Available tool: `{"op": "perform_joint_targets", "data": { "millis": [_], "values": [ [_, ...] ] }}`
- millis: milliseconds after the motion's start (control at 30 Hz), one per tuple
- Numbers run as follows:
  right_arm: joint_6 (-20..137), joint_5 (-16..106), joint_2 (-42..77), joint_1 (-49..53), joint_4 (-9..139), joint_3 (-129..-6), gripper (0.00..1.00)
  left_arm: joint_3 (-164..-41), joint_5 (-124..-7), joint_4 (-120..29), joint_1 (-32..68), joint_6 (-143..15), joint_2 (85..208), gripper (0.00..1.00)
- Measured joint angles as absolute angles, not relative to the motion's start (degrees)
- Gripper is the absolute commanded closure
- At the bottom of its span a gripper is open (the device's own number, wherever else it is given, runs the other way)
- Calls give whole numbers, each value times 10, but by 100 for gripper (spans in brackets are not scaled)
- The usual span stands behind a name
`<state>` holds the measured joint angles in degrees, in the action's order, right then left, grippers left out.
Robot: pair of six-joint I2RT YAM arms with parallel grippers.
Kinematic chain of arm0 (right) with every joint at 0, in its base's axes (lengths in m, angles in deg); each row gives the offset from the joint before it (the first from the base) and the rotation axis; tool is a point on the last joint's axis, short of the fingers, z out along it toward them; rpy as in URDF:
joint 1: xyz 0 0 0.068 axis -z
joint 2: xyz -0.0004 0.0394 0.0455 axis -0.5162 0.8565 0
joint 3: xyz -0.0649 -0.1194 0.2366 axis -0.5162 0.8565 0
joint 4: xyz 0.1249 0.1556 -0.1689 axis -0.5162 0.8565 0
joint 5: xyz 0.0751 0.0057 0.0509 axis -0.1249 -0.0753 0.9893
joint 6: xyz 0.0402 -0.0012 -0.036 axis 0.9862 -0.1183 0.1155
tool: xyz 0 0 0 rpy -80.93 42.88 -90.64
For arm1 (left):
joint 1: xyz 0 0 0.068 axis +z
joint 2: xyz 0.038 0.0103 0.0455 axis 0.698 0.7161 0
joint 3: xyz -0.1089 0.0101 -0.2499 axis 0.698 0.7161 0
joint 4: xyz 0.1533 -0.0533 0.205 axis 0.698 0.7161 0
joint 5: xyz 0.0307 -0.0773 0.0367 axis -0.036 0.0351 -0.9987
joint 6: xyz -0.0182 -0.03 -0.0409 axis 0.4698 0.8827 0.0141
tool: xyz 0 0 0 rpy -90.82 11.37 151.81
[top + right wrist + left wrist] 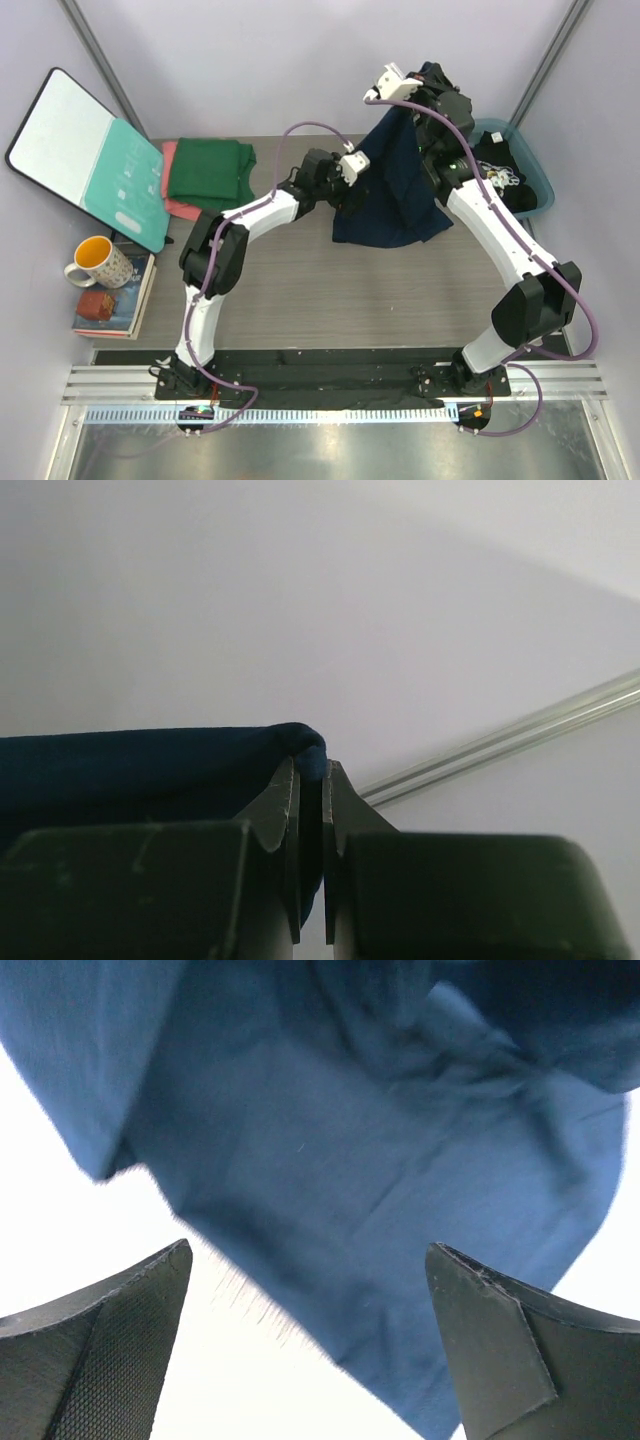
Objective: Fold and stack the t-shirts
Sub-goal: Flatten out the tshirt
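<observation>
The navy blue t-shirt (395, 190) hangs from my right gripper (432, 75), which is raised high at the back and shut on a fold of its cloth (300, 745). Its lower hem rests on the table. My left gripper (352, 185) is open beside the shirt's left edge; in the left wrist view the navy cloth (380, 1160) hangs just beyond the spread fingertips (480, 1310), not between them. A dark green t-shirt (210, 170) lies folded on a salmon-pink one (180, 208) at the back left. A black t-shirt with white print (505, 175) lies in a teal bin.
The teal bin (535, 165) stands at the back right. A teal-and-white board (90, 160) leans at the left. A yellow-lined mug (98, 262) and a small brown box (97, 303) sit on books (125, 300) at the left edge.
</observation>
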<state>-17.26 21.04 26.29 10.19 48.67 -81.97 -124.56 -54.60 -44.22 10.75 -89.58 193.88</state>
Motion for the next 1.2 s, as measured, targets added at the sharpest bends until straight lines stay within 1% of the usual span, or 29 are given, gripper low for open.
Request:
{"op": "perform_joint_targets", "data": {
  "millis": [167,467,633,867,900,933,967,1000,1033,1200],
  "values": [
    [-175,215,263,107,487,-815,99,-1227,-616,-444,102,-933,1950,0],
    [-176,224,263,124,484,-815,99,-1212,-666,-415,100,-1009,1974,0],
    [-176,229,263,129,484,-815,99,-1213,-644,-380,99,-1031,1974,0],
    [-177,240,263,132,483,-815,99,-1222,-572,-347,97,-1033,1976,0],
    [-177,243,263,132,483,-815,99,-1223,-563,-345,95,-1032,1977,5],
    [-177,244,263,132,483,-815,99,-1224,-557,-343,94,-1033,1978,17],
    [-177,245,263,132,483,-815,99,-1224,-554,-341,92,-1032,1979,34],
    [-177,247,263,132,483,-815,99,-1226,-551,-338,90,-1034,1980,77],
    [-177,249,263,133,483,-815,99,-1228,-548,-334,87,-1035,1981,100],
    [-177,255,263,134,479,-815,99,-1237,-558,-327,76,-1044,1991,100]
  ]
}}
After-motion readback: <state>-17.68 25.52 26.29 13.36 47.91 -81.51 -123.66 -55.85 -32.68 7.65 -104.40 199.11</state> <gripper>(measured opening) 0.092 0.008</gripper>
